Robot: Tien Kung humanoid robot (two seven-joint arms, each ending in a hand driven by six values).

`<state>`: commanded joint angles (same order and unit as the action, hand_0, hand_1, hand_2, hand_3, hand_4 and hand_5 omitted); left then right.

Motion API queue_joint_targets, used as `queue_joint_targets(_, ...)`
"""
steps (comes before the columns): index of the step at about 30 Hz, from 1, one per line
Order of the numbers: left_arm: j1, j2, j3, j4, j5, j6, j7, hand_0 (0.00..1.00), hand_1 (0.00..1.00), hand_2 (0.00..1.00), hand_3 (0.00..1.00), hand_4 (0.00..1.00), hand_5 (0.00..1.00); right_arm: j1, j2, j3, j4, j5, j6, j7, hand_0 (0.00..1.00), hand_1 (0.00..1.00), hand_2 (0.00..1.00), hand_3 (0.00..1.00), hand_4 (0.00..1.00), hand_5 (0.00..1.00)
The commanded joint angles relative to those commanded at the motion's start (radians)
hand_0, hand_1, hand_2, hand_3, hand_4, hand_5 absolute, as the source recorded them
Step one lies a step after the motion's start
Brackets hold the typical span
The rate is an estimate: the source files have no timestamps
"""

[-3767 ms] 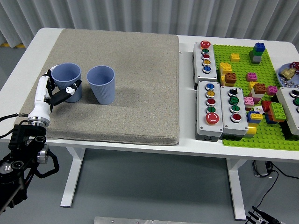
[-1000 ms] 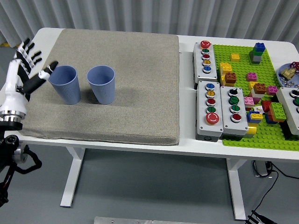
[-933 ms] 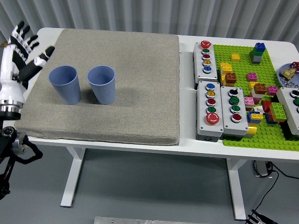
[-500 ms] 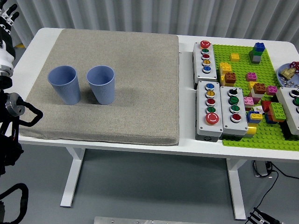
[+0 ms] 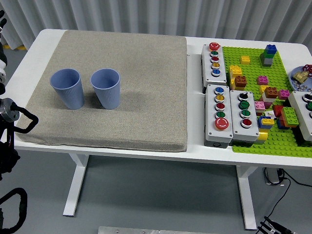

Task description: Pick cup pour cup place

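Head view: 2 blue cups stand upright and just beside each other, not touching, on the left part of the grey mat that covers the left half of the white table. The left cup is nearer the mat's left edge; the right cup stands to its right. Each cup's long axis is vertical, mouth up; whether either holds anything cannot be told.

The left arm shows only at the picture's left edge, off the table and well apart from both cups. Its hand is almost wholly cut off by the frame, so whether the fingers are spread or curled cannot be told. The cups lie to the right of that arm and further over the table, the left cup first in line. The right gripper shows at the picture's bottom-right corner, below the table and far from the cups, so the left is the nearer.

Neither cup is held. Judging by this, the cups look set down, or a pick has yet to begin.
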<state>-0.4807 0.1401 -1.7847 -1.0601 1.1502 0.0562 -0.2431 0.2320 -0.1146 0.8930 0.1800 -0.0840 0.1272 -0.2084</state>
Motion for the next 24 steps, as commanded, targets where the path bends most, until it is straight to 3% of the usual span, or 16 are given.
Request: queue_joint_targets(24, 0.014, -0.004, -0.002, -0.034, 0.018, 0.009, 0.000, 0.849, 0.856, 0.950, 0.944, 0.774, 0.998, -0.004, 0.006, -0.001, 0.000, 0.001, -0.008, 0.008, 0.754, 0.683, 0.729, 0.609, 0.197, 0.257)
